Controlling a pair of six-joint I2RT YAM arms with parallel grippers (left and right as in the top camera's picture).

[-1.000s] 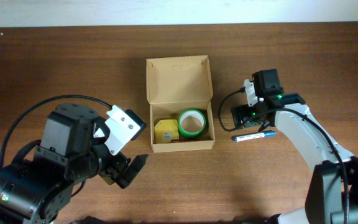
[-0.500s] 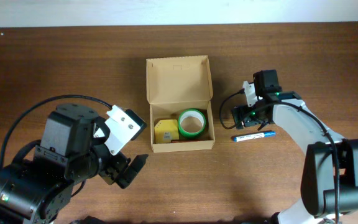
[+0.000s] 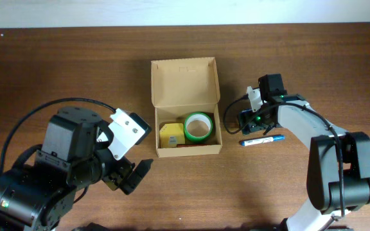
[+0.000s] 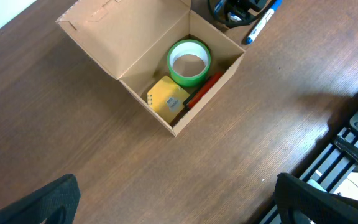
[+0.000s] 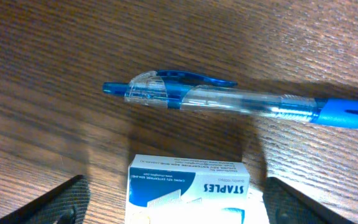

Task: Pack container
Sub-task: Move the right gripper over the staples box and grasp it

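The left arm [image 3: 69,160] is bulky black, with a white plate [image 3: 126,131] and black cable [image 3: 37,112]. The right arm [image 3: 307,125] is white with black joints.

1. The overhead view looks straight down on the brown table [image 3: 56,64] from far off, with the open container [image 3: 186,106] near the centre.
2. The left wrist view looks down at a slant from well above, the container lying diagonally in frame.
3. The right wrist view sits very close to the tabletop, filled by a blue pen [image 5: 241,102] and a staples box [image 5: 188,190].
4. Overhead and left wrist share the container and its green tape roll [image 3: 198,127]; both show the white-and-blue marker.
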